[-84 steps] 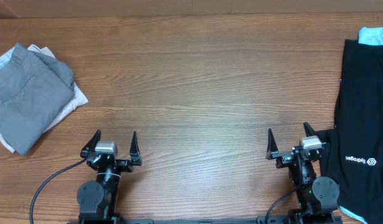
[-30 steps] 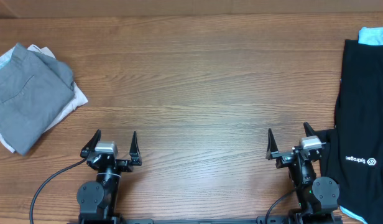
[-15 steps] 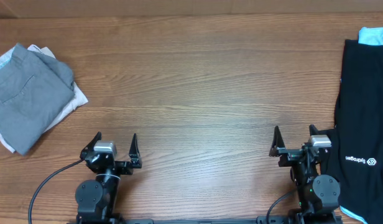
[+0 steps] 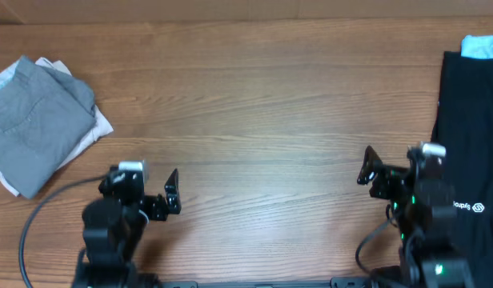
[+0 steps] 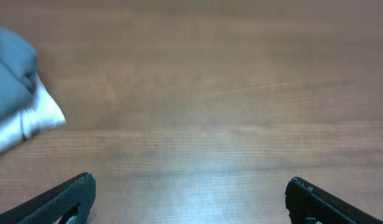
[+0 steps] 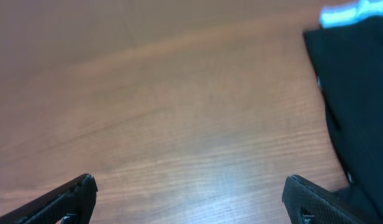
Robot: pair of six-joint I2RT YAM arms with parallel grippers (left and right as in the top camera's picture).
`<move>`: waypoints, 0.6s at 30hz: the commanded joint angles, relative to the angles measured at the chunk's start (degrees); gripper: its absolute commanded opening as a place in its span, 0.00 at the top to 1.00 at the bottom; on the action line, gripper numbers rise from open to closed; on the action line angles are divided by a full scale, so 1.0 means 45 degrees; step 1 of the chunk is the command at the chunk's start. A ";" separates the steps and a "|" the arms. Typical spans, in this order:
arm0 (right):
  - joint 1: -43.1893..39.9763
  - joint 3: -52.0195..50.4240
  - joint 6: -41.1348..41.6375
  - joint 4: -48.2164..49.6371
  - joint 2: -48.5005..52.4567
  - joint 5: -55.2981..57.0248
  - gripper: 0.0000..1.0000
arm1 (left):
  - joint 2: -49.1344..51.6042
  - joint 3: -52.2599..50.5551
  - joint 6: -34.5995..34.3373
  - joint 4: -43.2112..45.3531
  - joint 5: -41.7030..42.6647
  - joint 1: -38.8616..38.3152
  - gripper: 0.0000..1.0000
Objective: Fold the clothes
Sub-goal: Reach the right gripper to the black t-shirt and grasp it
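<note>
A large plain black garment (image 4: pixel 470 120) with small white logo lettering lies at the table's right edge; it also shows at the right of the right wrist view (image 6: pixel 359 93). A light blue garment (image 4: pixel 482 44) peeks out at its far end. A folded grey garment (image 4: pixel 38 116) lies on a white one (image 4: pixel 98 128) at the far left; both show in the left wrist view (image 5: pixel 17 106). My left gripper (image 4: pixel 146 188) is open and empty near the front left. My right gripper (image 4: pixel 390 168) is open and empty, just left of the black garment.
The wooden table (image 4: pixel 254 104) spreads between the two piles. A cable (image 4: pixel 38 216) runs from the left arm toward the front edge.
Both arms have lifted from their rest pose. The right gripper has moved right and up toward the black garment. The left gripper has turned a little.
</note>
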 commanded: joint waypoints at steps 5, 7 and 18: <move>-0.0039 0.3711 0.0223 -0.2671 0.5289 0.0160 0.00 | 0.3881 0.3089 -0.0131 -0.2161 0.0568 0.0141 0.00; -0.0039 0.4177 0.0214 -0.2992 0.6334 0.0223 0.00 | 0.4643 0.3536 -0.0146 -0.2453 0.0903 0.0141 0.00; -0.4129 0.3939 0.3944 -0.4784 0.7995 0.2429 0.01 | 0.5542 0.3696 -0.0185 -0.2526 0.1020 0.0141 0.00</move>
